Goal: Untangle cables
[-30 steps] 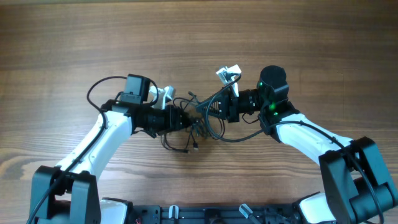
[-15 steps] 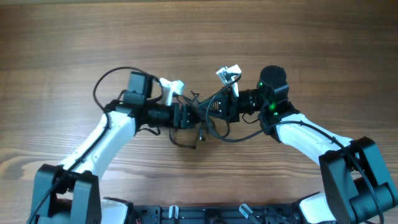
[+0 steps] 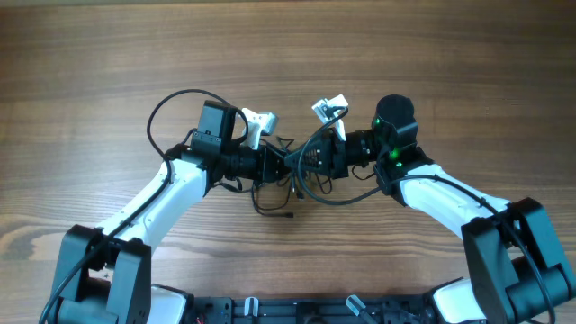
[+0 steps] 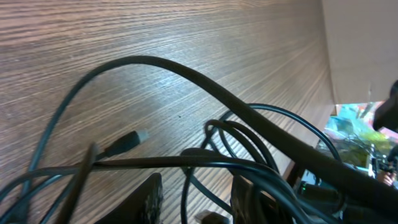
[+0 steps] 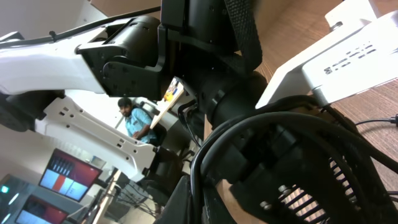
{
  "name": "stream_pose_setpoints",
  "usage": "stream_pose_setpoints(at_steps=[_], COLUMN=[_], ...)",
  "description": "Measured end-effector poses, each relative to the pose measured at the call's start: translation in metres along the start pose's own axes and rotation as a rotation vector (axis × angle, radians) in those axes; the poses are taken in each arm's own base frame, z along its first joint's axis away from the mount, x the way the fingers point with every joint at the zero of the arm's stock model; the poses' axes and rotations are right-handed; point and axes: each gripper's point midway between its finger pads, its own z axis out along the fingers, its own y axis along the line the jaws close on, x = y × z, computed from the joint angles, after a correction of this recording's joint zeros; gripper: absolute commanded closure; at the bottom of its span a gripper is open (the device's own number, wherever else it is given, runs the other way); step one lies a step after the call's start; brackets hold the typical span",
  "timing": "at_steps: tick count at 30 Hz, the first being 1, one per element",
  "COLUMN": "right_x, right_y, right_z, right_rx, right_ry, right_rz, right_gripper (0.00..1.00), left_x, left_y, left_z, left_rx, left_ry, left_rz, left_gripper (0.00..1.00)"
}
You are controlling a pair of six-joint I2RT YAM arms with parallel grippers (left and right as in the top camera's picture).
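From above, we see a wood-grain desk (image 3: 108, 72) with two white and black arms meeting nose to nose near its middle. The cables (image 3: 295, 176), thin dark cords, sit in a small tangle right between them. The left end effector (image 3: 275, 166) touches the tangle from 9 o'clock, and the right end effector (image 3: 312, 160) touches it from 3 o'clock. One loose strand sags out of the tangle toward 7 o'clock and ends in a tiny plug (image 3: 288, 214) at about 6 o'clock, lying on the desk. In the left wrist view, the left end effector (image 4: 196, 196) shows two dark fingertips (image 4: 148, 198) a little apart at the bottom edge. Several cords (image 4: 186, 70) arch and cross over the gap between them, and a small plug (image 4: 127, 144) lies at 9 o'clock. We cannot tell whether those fingers pinch any strand. In the right wrist view, looped cords (image 5: 261, 121) crowd the lens and hide the fingers, so we cannot tell the right end effector's state either.
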Motion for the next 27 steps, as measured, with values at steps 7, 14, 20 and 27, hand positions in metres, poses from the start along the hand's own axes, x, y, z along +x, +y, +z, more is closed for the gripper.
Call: stream_pose_setpoints(at_steps=[7,14,20,27], right_x=[-0.003,-0.021,-0.04,-0.061], right_y=[0.009,0.038,0.059,0.061], right_z=[0.0,-0.002,-0.005,-0.023], right_rx=[-0.029,-0.086,-0.115,-0.096], right_ry=[0.005,-0.02,-0.099,-0.207], right_rz=[0.008,-0.015,0.003,-0.023], right_gripper=[0.96,0.96,0.96,0.96], left_x=[-0.012,-0.027,-0.024,-0.026], left_y=[0.023,0.03,-0.031,-0.048], left_z=[-0.014,-0.039,-0.056,-0.086], left_rx=[-0.054,0.048,0.421,0.617], left_ry=[-0.056,-0.121,-0.07,-0.076], left_rz=[-0.072,-0.2,-0.106,-0.101], left_gripper=[0.7,0.42,0.38,0.41])
